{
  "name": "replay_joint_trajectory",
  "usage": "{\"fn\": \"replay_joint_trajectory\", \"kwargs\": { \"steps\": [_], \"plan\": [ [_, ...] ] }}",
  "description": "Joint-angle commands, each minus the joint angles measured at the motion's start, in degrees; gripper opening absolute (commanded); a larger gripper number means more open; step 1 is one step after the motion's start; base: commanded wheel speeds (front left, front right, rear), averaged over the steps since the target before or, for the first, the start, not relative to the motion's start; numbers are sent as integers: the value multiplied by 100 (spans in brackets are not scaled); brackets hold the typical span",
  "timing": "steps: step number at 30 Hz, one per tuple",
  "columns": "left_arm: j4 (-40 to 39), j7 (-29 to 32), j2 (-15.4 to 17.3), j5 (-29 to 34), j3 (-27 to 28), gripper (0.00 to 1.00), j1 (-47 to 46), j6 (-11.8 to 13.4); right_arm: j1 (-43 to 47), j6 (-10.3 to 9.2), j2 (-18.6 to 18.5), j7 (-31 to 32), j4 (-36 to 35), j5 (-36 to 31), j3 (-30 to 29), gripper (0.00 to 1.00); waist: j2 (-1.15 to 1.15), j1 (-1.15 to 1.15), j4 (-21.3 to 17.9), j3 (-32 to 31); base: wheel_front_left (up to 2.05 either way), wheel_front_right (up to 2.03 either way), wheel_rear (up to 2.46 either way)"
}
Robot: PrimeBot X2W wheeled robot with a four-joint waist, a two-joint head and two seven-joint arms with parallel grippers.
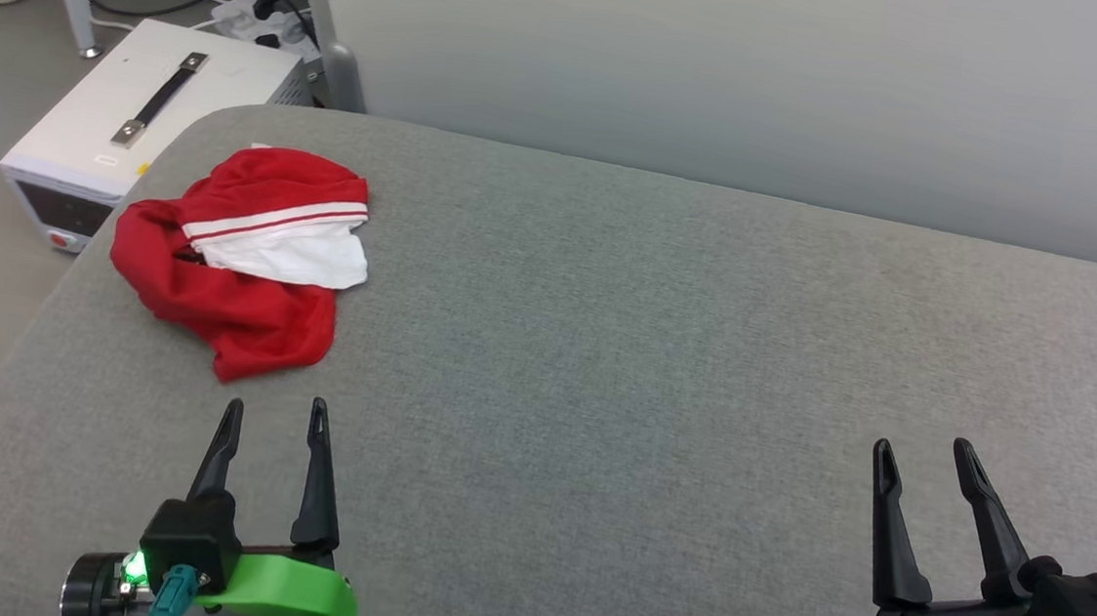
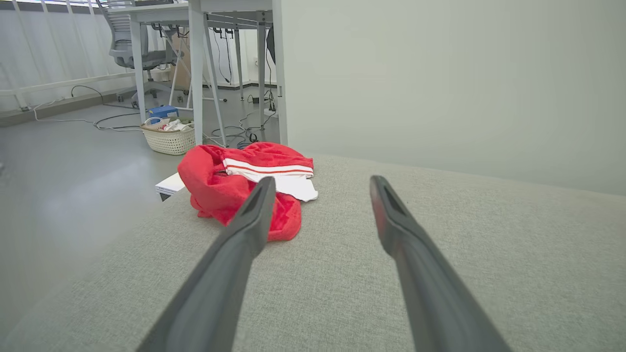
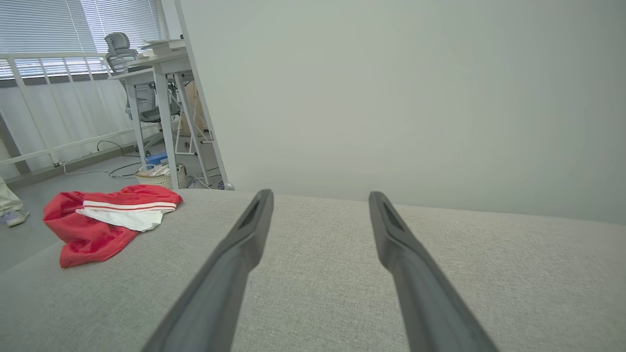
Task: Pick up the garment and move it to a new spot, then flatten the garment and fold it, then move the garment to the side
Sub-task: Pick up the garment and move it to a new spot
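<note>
Nearest, at the lower left of the head view: left pincer (image 1: 276, 406) on a green collar, two long dark fingers spread apart, nothing between them, tips pointing away over the grey fabric-covered table (image 1: 652, 355). At the lower right, well apart from it: right pincer (image 1: 922, 447) on a white wrist, fingers likewise spread wide and empty, over bare grey cloth.

Just beyond the left pincer, toward the table's far left corner: crumpled, thin red-and-white jersey-style garment (image 1: 248, 265), lying in a loose heap on the table, apart from both pincers. White sleeve on top at the right side of the heap, red-and-white striped band just above it, red cloth bunched beneath and to the left. Along the left pincer's own fingers, heap straight ahead and slightly left; along the right pincer's fingers, far off to the left.

Past the table's rounded left corner, down on the floor: white rectangular box with a black carrying handle (image 1: 148, 110). Farther back: white power strip with dark cables (image 1: 258, 21), pale woven basket (image 2: 168, 139) beside white desk legs (image 2: 195, 73), grey mesh office chair (image 2: 127, 44). Along the table's far edge: plain pale grey-green wall panel (image 1: 724, 67).
</note>
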Motion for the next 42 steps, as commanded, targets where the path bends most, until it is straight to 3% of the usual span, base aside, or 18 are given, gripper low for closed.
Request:
{"fn": "replay_joint_trajectory", "kwargs": {
  "steps": [1,17,30,37,42],
  "plan": [
    [-5,-34,-26,-46,39,100,-112,40,-70,-5,7,-33,-45,-49,16,100,0,0,323,87,0,0,0],
    [18,-34,-26,-262,200,100,-165,137,-175,-5,7,-33,-92,-220,122,100,0,0,1458,314,0,0,0],
    [54,-34,-26,-406,288,100,-160,142,-205,-5,7,-33,-84,-286,190,100,0,0,1550,371,0,0,0],
    [219,-34,-25,-276,642,100,-1073,-323,-377,-5,7,-33,-142,-446,273,100,0,0,1289,701,0,0,0],
    [462,-34,172,-221,1113,100,-2143,-730,-616,-5,-69,-33,-235,-619,331,100,0,0,955,1183,0,0,0]
  ]
}}
